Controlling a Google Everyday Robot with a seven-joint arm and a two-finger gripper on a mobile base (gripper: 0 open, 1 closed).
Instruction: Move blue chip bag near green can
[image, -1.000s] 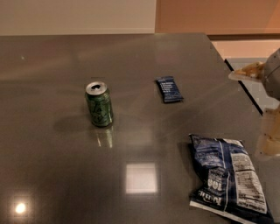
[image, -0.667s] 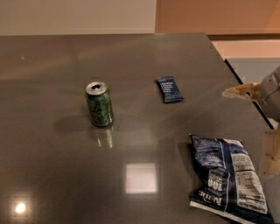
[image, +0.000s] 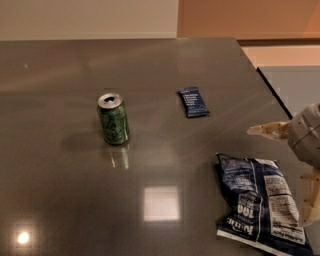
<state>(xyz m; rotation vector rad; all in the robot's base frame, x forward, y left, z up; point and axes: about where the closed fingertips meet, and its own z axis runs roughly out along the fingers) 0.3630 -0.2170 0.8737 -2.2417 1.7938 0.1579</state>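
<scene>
Three items on the desk (image: 60, 200): chip bag (image: 257, 200) near right, green can (image: 113, 120) well left, small packet (image: 193, 102) behind. Claw (image: 279, 176) spread at bag's right edge; we centre it before pinching.

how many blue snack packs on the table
2. The blue chip bag lies front right, beside the open pincer at the right edge; a small blue packet lies mid-table, right of the green can. None seems hidden.
</scene>
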